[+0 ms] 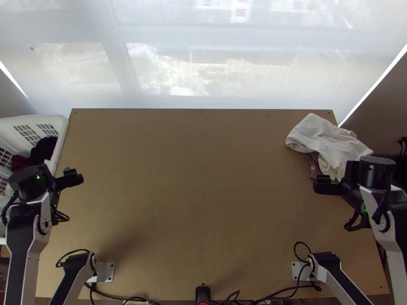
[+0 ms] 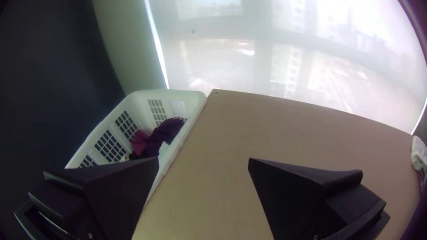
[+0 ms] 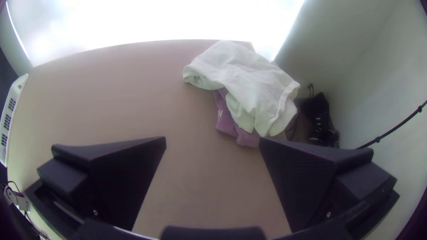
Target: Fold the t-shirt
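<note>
Cloth [image 1: 330, 140], white, near right hand [image 1: 336, 180]

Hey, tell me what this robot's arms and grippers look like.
The left arm and right arm have silver-grey links, black sections and black cables in loops. Small green lights glow near the wrists. The left gripper and right gripper are black, each with two broad, flat, tapering jaws.
</note>
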Tool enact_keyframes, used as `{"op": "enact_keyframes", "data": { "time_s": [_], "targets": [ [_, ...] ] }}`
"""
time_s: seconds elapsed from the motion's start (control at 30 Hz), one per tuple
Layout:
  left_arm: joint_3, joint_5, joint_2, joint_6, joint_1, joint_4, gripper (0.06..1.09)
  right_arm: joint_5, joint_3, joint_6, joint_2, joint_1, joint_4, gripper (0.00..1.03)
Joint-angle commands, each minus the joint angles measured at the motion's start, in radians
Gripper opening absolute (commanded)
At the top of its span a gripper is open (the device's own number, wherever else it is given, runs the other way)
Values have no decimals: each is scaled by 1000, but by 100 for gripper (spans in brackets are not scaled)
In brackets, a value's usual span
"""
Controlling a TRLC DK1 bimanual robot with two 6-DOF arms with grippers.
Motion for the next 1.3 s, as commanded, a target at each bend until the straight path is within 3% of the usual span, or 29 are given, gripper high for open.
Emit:
{"op": "enact_keyframes", "data": {
  "time_s": [0.0, 0.2, 0.4, 0.6, 1.0, 1.27],
  "targets": [
    [211, 71, 284, -40, 283, -21, 104, -9, -46, -5, -38, -16, -13, 98],
    [391, 87, 569, -49, 514, -24, 104, -17, -57, -12, -41, -15, -16, 98],
    [402, 62, 684, 231, 548, -33, 104, -46, -68, -12, -36, -15, -14, 98],
    [492, 61, 882, 158, 637, -13, 104, -58, -68, -20, -36, -13, -14, 98],
    [800, 47, 1376, 233, 852, -8, 104, -58, -80, -32, -39, -13, -25, 98],
    [868, 36, 1524, 245, 892, -8, 103, -60, -80, -34, -32, -13, -37, 98]
  ]
}}
